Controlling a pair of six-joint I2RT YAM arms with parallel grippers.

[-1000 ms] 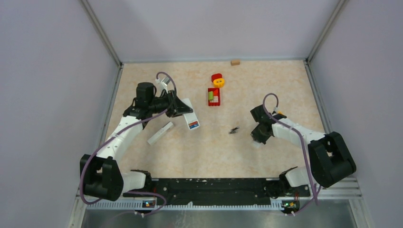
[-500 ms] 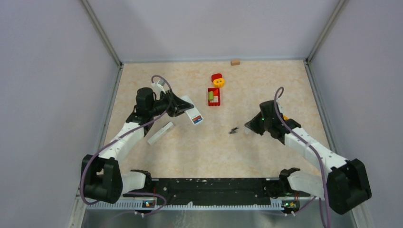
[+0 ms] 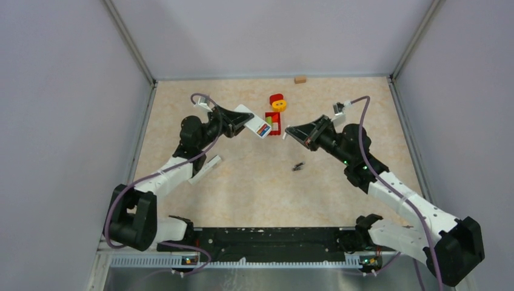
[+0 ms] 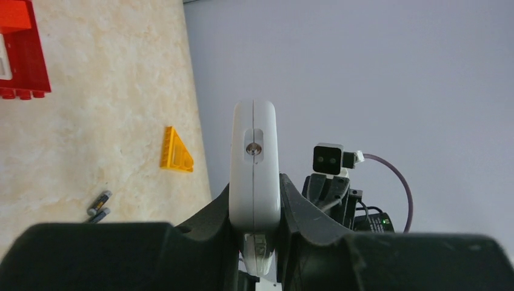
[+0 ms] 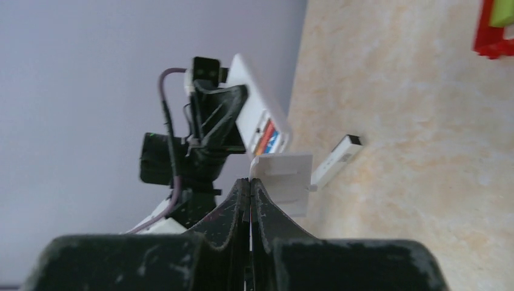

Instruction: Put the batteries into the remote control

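1. Your left gripper [image 3: 235, 125] clamps the white remote control [image 3: 254, 125] by its sides. It is held off the table [image 3: 254, 194], with its coloured label end toward the other arm.
2. Your right gripper [image 3: 290, 133], jaws pinched together, holds a thin white cover [image 5: 285, 179] by one edge, just beside the remote control's tip.
3. The batteries [image 3: 297, 166] lie loose on the table, apart from both grippers.
4. A slim white stick [image 3: 205, 169] lies near your left arm.

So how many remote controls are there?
1. One white remote is held up in the left hand; a slim white object lies flat near that arm. None seems hidden.
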